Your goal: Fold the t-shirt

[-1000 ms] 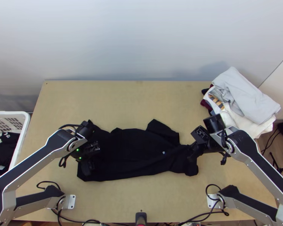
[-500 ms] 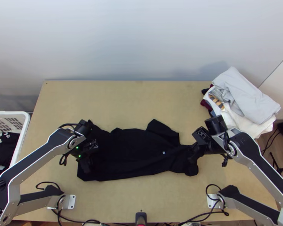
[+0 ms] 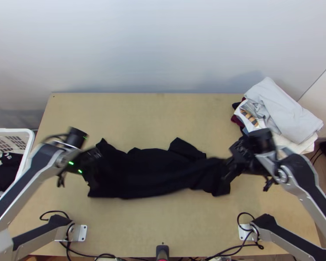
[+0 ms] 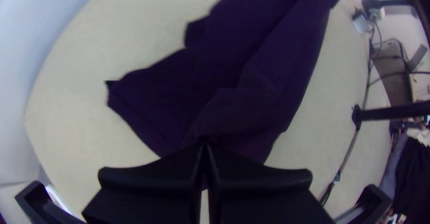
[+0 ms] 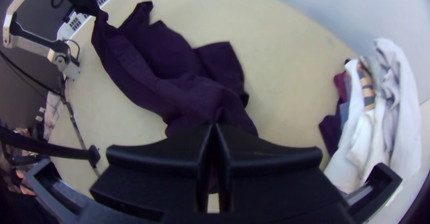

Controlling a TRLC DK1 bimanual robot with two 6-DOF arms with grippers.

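from my seat here i have the black t-shirt (image 3: pixel 154 174) strung lengthwise across the middle of the wooden table (image 3: pixel 163 117), with a gripper at either end. my left gripper (image 3: pixel 91 174) is pinched on the cloth at the shirt's left end, its two flat fingers (image 4: pixel 152 172) nearly meeting with fabric caught between them. my right gripper (image 3: pixel 228 172) has the other end nipped the same way, a bunched bit of fabric between its fingers. between the two the shirt is drawn into long slanting creases rather than lying flat, and one sleeve (image 3: pixel 187 148) pokes out toward the far side, near the right end. the near edge sags in a shallow curve. off past the table's left side i can see a white laundry basket (image 3: pixel 29 148) with dark and pale clothes in it, and at the far right corner a heap of clothes (image 3: pixel 284 113), light grey and white on top, maroon peeking out at its edge.
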